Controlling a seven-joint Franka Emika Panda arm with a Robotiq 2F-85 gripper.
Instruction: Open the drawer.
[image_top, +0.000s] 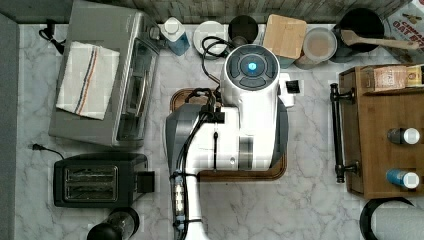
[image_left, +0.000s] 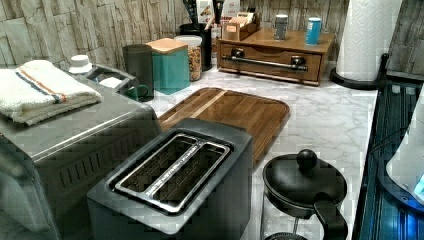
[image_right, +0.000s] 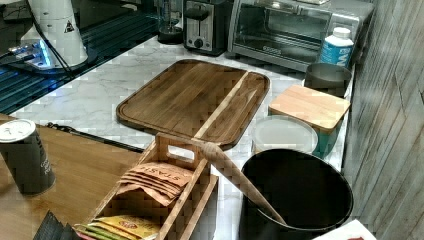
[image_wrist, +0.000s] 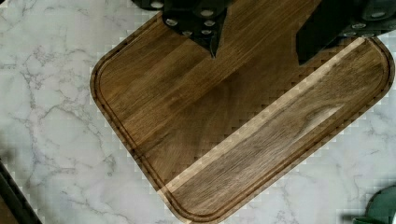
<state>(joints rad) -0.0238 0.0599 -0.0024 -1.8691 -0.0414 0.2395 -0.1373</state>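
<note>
Marble counter (image_top: 300, 210): gripper (image_wrist: 256, 46), fingers apart and empty, hovers over cutting board (image_wrist: 243, 121); drawer (image_top: 350, 132) lies to the top view's right, handle (image_top: 337, 131) running near-far.

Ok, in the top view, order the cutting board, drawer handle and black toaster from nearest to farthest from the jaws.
1. Cutting board, directly beneath them at the centre.
2. Drawer handle, toward the top view's right.
3. Black toaster, at the top view's lower left.
</note>
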